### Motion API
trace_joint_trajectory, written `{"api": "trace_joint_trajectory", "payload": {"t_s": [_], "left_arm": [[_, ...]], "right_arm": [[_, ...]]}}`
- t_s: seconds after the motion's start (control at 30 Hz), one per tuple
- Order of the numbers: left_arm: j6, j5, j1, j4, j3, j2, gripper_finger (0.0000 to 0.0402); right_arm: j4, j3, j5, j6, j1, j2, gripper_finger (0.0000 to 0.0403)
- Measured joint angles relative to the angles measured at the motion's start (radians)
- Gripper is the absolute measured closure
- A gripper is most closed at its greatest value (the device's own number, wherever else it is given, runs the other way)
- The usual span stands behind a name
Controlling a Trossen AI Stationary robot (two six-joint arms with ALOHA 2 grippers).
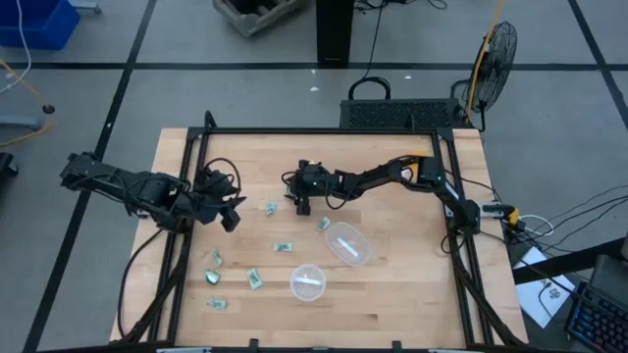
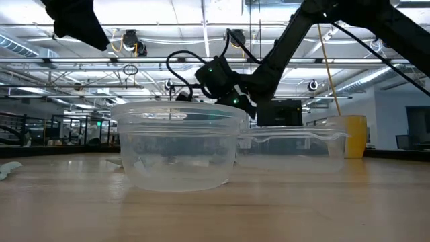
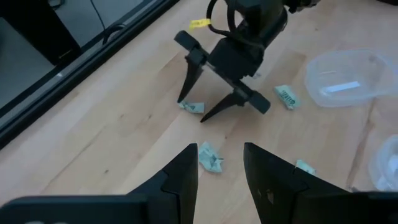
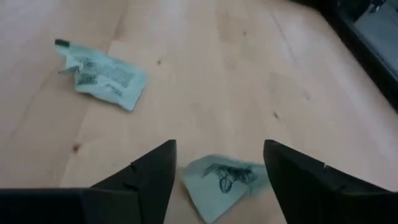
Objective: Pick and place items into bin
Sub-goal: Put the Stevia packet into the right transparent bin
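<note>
Several tiny green-and-white wrapped items lie scattered on the wooden table (image 1: 392, 314). My right gripper (image 1: 302, 203) is open and low at the table's middle, its fingers standing on either side of one item (image 4: 224, 180) that lies flat on the wood. A second item (image 4: 99, 71) lies just beyond it. My left gripper (image 3: 219, 174) is open and hovers near the table's left edge, pointing at that same second item (image 3: 210, 157). More items (image 1: 215, 258) lie toward the near left. A clear round cup (image 1: 308, 282) stands toward the near edge.
A larger clear container (image 1: 346, 243) lies right of the items, next to the round cup (image 2: 178, 148). An orange cup (image 2: 355, 134) stands far back in the low view. A black frame rail (image 1: 177, 245) runs along the table's left side.
</note>
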Motion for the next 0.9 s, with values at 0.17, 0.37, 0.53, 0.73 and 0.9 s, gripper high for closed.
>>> {"api": "trace_joint_trajectory", "payload": {"t_s": [0.17,0.37,0.53,0.73,0.9], "left_arm": [[0.025,0.0,0.0,0.004,0.0,0.0,0.0266],[0.024,0.0,0.0,0.004,0.0,0.0,0.0266],[0.024,0.0,0.0,0.004,0.0,0.0,0.0266],[0.036,0.0,0.0,0.004,0.0,0.0,0.0266],[0.036,0.002,0.0,0.004,0.0,0.0,0.0266]], "right_arm": [[-0.009,0.003,0.004,0.037,-0.007,0.019,0.0175],[-0.017,0.003,-0.005,0.152,-0.031,0.027,0.0223],[-0.001,0.002,-0.002,0.209,-0.038,0.027,0.0289],[0.037,0.0,0.007,0.199,-0.032,0.029,0.0371],[0.073,0.0,0.006,0.206,-0.028,0.029,0.0393]]}}
